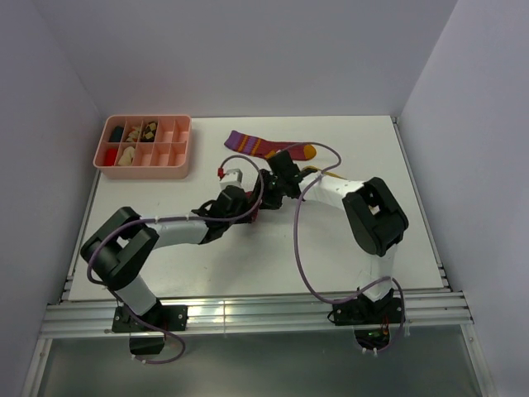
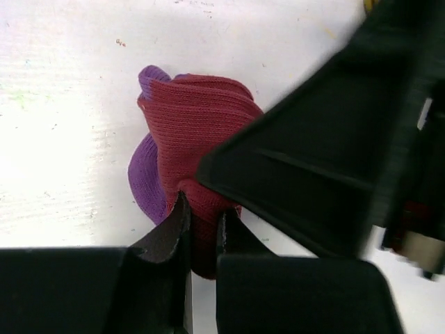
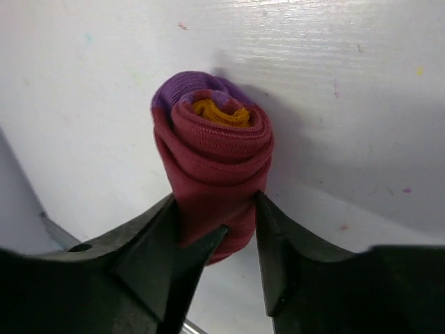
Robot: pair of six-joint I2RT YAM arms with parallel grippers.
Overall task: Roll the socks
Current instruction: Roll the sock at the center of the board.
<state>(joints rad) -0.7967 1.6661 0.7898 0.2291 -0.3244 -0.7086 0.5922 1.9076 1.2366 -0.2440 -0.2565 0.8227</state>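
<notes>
A white table [image 1: 388,240] stands inside pale lavender walls, with a metal rail [image 1: 248,316] along its near edge where both arms are bolted. From there the left arm [image 1: 165,231] stretches low across the table toward the middle, and the right arm [image 1: 372,215] folds over at its elbow and reaches in to the same spot from the other side.

The two grippers meet at the middle of the table on one rolled sock [image 3: 212,139], maroon with a purple cuff wrapped round the outside and an orange toe showing at the core of the roll. The left gripper [image 2: 202,209] has its jaws drawn narrow, pinching a fold of maroon fabric at the lower end of the roll. The right gripper [image 3: 214,198] has its jaws set wider, one finger touching each side of the roll, and they are opening around the sock. The roll lies on the table surface.

Beyond the grippers a second sock [image 1: 256,146] of the same colours lies flat and unrolled, cuff to the left and toe to the right. Far left, a pink tray [image 1: 145,172] with many compartments holds small bits in some of them
</notes>
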